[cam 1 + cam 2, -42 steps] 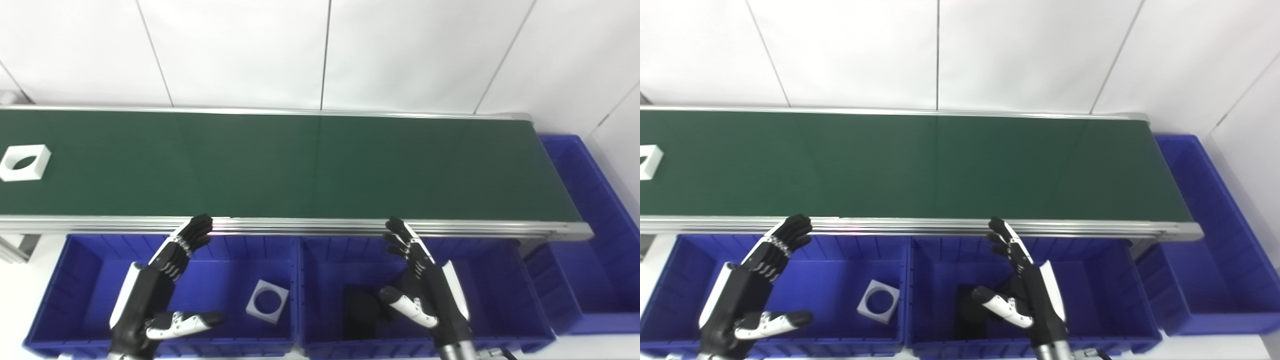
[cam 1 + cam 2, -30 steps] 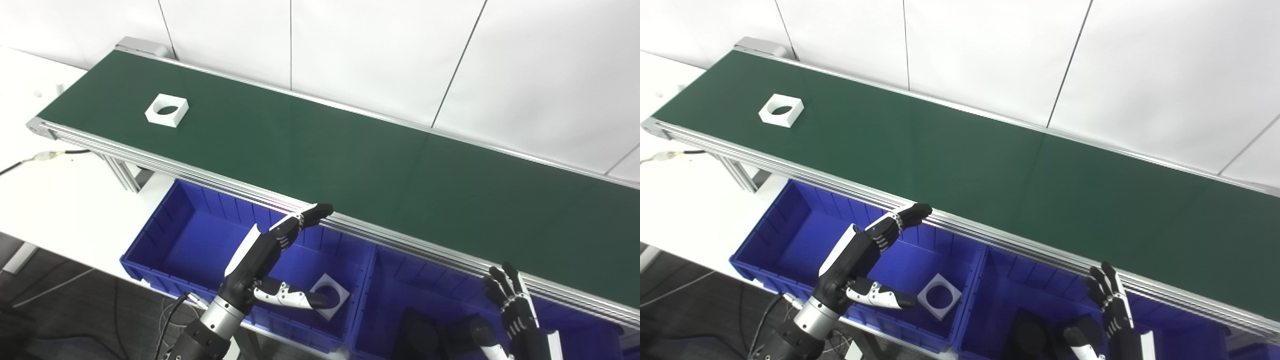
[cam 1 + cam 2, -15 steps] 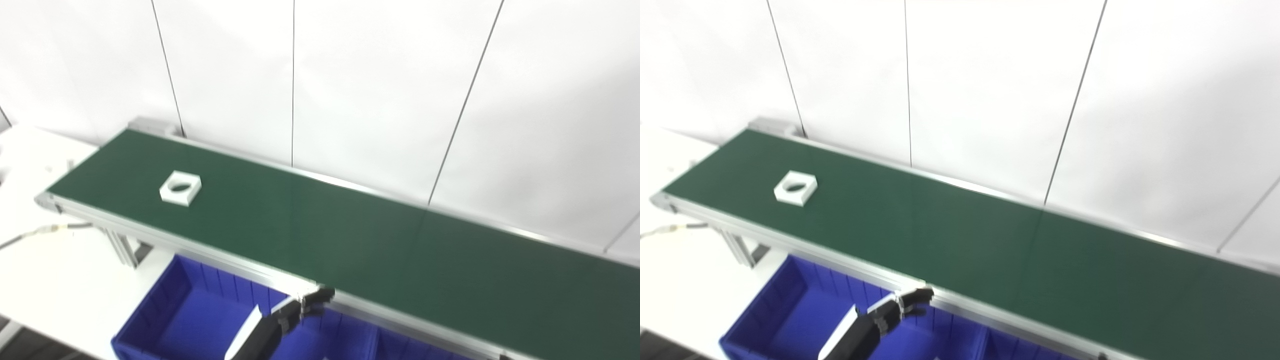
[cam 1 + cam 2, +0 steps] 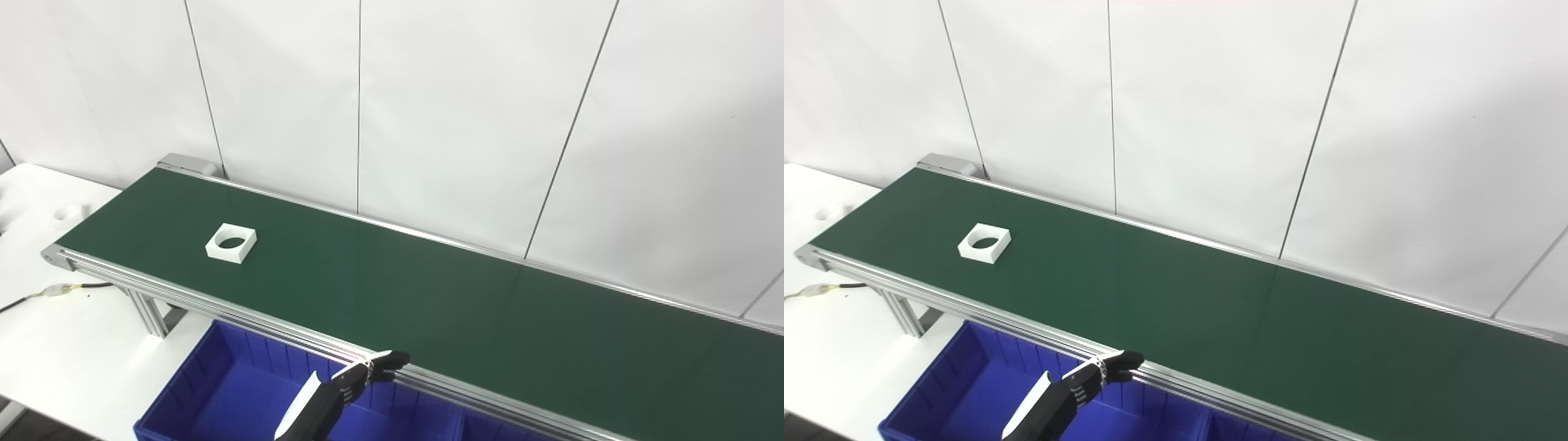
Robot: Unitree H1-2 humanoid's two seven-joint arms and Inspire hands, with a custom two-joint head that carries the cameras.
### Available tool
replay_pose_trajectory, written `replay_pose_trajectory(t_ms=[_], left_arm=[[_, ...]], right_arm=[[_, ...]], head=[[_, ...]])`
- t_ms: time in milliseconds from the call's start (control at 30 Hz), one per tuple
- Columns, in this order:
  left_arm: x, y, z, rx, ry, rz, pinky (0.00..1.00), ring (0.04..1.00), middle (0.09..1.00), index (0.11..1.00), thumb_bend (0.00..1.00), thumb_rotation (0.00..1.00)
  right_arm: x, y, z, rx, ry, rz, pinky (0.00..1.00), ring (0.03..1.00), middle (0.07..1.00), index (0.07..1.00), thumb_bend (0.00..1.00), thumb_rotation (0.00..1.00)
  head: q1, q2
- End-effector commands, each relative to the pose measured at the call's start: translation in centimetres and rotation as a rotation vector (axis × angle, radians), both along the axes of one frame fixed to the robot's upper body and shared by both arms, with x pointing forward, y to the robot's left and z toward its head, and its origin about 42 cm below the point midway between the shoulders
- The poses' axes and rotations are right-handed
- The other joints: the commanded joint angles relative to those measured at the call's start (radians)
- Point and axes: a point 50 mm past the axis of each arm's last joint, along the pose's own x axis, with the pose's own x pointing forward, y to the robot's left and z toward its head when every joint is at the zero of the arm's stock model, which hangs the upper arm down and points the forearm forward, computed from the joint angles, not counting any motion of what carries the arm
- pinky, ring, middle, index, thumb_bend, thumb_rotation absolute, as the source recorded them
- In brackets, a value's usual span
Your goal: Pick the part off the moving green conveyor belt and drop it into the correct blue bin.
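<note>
A white square part with a round hole point(image 4: 231, 243) lies flat on the green conveyor belt point(image 4: 429, 306), near its far-left end. My left hand point(image 4: 331, 398) shows only at the bottom edge, over the left blue bin point(image 4: 239, 398). Its fingers are stretched out, tips touching or just over the belt's front rail, and they hold nothing. The part is well to the left of and beyond this hand, apart from it. My right hand is out of the picture. The lower parts of the bins are cut off.
A white table point(image 4: 37, 343) spreads to the left of the belt, with a cable point(image 4: 61, 289) lying on it and a small white piece point(image 4: 67, 213) further back. The belt's aluminium leg point(image 4: 150, 312) stands by the bin. A white panelled wall rises behind.
The camera has swung left and tilted up, so the bins' contents and my right hand have dropped out of view. The white part has ridden rightward along the belt.
</note>
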Motion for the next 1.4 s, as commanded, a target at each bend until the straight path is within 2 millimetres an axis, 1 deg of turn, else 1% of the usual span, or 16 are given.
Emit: replay_pose_trajectory(t_ms=[0,67,167,333,467,500,600,633,733,767,867,967,1133,1200,1300,1367], left_arm=[[0.9,0.0,2.1,0.021,-0.120,0.026,0.82,0.852,0.841,0.816,0.95,0.33],[1.3,0.3,2.9,0.045,-0.146,0.046,0.83,0.866,0.857,0.831,0.94,0.35],[2.2,0.6,4.2,0.079,-0.179,0.085,0.85,0.880,0.869,0.850,0.93,0.36],[4.1,1.2,6.8,0.119,-0.210,0.187,0.89,0.895,0.883,0.856,0.96,0.38],[5.3,1.1,8.4,0.164,-0.232,0.279,0.83,0.881,0.888,0.866,0.89,0.39],[5.5,1.1,8.5,0.171,-0.225,0.299,0.82,0.878,0.889,0.867,0.88,0.39],[6.3,1.3,8.9,0.202,-0.195,0.364,0.87,0.891,0.898,0.882,0.87,0.40],[6.6,1.5,9.0,0.214,-0.191,0.380,0.89,0.904,0.907,0.892,0.85,0.39],[7.9,2.5,9.2,0.248,-0.178,0.417,0.95,0.946,0.942,0.921,0.80,0.38],[8.1,2.7,9.3,0.257,-0.175,0.424,0.95,0.949,0.946,0.927,0.80,0.39],[10.1,4.3,9.5,0.330,-0.155,0.481,0.95,0.955,0.963,0.938,0.81,0.42],[12.1,5.9,9.8,0.399,-0.148,0.517,0.94,0.962,0.967,0.949,0.83,0.49],[15.1,8.1,10.1,0.473,-0.128,0.564,0.86,0.919,0.960,0.936,0.84,0.47],[15.9,8.7,10.1,0.489,-0.118,0.579,0.85,0.917,0.959,0.934,0.84,0.47],[17.7,9.9,9.9,0.530,-0.078,0.615,0.84,0.922,0.963,0.932,0.85,0.45],[18.8,10.5,9.7,0.547,-0.052,0.633,0.81,0.907,0.961,0.928,0.84,0.42]], right_arm=[[0.8,0.0,1.1,0.022,-0.088,0.000,0.84,0.845,0.867,0.937,0.57,0.48],[0.8,-0.1,1.2,0.016,-0.092,-0.001,0.84,0.850,0.865,0.936,0.57,0.48],[0.9,-0.2,1.3,0.015,-0.095,-0.003,0.84,0.848,0.861,0.932,0.60,0.49],[1.0,-0.2,1.2,0.009,-0.095,-0.008,0.82,0.838,0.857,0.924,0.62,0.50],[1.0,-0.1,1.1,0.005,-0.093,-0.011,0.83,0.842,0.855,0.928,0.61,0.49],[1.1,0.0,1.0,0.005,-0.092,-0.010,0.83,0.845,0.856,0.930,0.62,0.50],[1.2,-0.1,1.0,0.001,-0.091,-0.008,0.84,0.851,0.862,0.931,0.61,0.51],[1.2,-0.1,1.0,-0.002,-0.090,-0.008,0.83,0.847,0.861,0.929,0.59,0.49],[1.3,-0.2,0.8,-0.007,-0.088,-0.010,0.81,0.837,0.857,0.919,0.56,0.46],[1.3,-0.2,0.8,-0.009,-0.088,-0.011,0.79,0.831,0.852,0.914,0.56,0.45],[1.2,-0.2,0.9,-0.011,-0.089,-0.010,0.79,0.831,0.850,0.912,0.56,0.45],[1.1,0.0,0.9,-0.014,-0.091,-0.010,0.79,0.826,0.840,0.909,0.56,0.44],[1.1,0.1,0.9,-0.035,-0.100,-0.009,0.76,0.803,0.826,0.896,0.55,0.43],[1.1,0.1,0.9,-0.037,-0.099,-0.007,0.76,0.803,0.824,0.897,0.54,0.43],[1.0,0.0,0.9,-0.052,-0.101,-0.002,0.75,0.805,0.821,0.900,0.55,0.44],[1.0,0.1,0.9,-0.057,-0.105,0.001,0.74,0.798,0.820,0.897,0.55,0.44]], head=[[0.003,0.000],[0.005,-0.002],[0.006,-0.001],[0.014,-0.009],[0.018,-0.015],[0.017,-0.016],[0.018,-0.021],[0.018,-0.021],[0.021,-0.024],[0.021,-0.024],[0.020,-0.023],[0.019,-0.026],[0.020,-0.028],[0.021,-0.028],[0.021,-0.028],[0.022,-0.030]])
